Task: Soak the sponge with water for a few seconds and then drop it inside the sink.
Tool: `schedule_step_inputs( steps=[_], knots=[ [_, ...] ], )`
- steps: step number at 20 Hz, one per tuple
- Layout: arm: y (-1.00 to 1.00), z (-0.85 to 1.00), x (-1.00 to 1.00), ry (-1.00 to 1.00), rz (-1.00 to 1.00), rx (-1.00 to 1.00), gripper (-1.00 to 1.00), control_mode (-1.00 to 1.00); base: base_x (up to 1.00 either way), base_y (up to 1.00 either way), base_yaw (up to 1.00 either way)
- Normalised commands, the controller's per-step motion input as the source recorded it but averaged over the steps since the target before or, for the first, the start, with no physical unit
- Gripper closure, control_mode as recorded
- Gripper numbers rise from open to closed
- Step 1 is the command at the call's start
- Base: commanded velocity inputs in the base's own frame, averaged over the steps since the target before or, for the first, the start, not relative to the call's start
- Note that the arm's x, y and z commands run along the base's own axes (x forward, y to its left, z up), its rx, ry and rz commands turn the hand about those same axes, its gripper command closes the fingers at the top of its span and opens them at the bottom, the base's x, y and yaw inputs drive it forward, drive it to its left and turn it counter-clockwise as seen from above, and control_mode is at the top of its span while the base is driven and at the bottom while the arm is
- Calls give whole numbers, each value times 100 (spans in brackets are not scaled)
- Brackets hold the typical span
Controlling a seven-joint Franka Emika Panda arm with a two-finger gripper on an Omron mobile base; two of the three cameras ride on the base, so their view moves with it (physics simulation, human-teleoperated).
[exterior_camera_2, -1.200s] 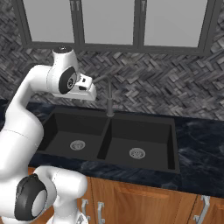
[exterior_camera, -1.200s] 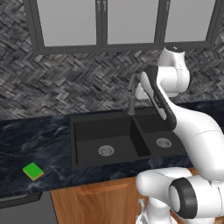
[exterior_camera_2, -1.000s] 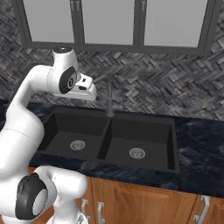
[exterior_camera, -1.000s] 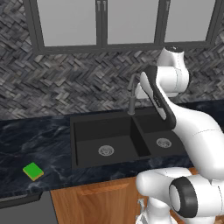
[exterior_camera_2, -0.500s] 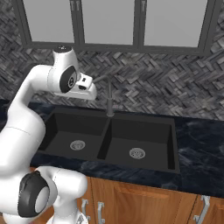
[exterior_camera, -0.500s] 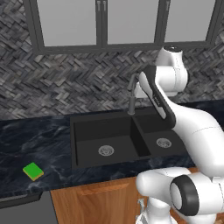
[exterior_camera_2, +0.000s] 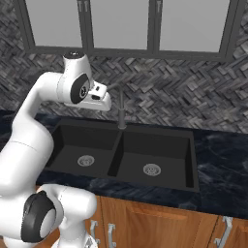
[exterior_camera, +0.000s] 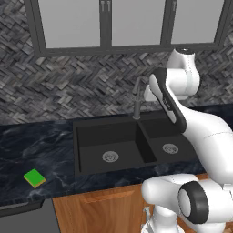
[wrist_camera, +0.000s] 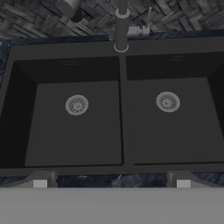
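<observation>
The green sponge [exterior_camera: 34,178] lies flat on the dark counter, far left of the sink, well away from the arm. The black double-basin sink [exterior_camera: 98,141] [exterior_camera_2: 169,155] [wrist_camera: 78,135] has a round silver drain in each basin. My gripper [exterior_camera_2: 105,106] [wrist_camera: 110,181] hovers high above the sink's front edge, looking down into both basins. It is open, its fingertips [wrist_camera: 40,180] far apart with nothing between them. The dark faucet [exterior_camera: 136,98] [exterior_camera_2: 121,109] [wrist_camera: 121,26] stands behind the divider. The water is out of view.
Dark marble counter [exterior_camera: 41,145] [exterior_camera_2: 218,160] runs on both sides of the sink. A herringbone tile wall [exterior_camera_2: 184,92] and glass-front cabinets rise behind it. Wooden cabinet fronts [exterior_camera_2: 160,220] sit below.
</observation>
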Motion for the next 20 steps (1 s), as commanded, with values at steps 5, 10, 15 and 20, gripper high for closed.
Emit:
schedule_step_inputs(
  steps=[5, 10, 15, 20],
  knots=[
    [-23, 0, 0, -1, 0, 0, -100, -100, 0, 0, 0],
    [-32, 0, 0, -5, 0, 0, -100, -100, 0, 0, 0],
    [-25, 0, 0, -4, 0, 0, -100, -100, 0, 0, 0],
    [-27, 0, 0, -4, 0, 0, -100, -100, 0, 0, 0]
  ],
)
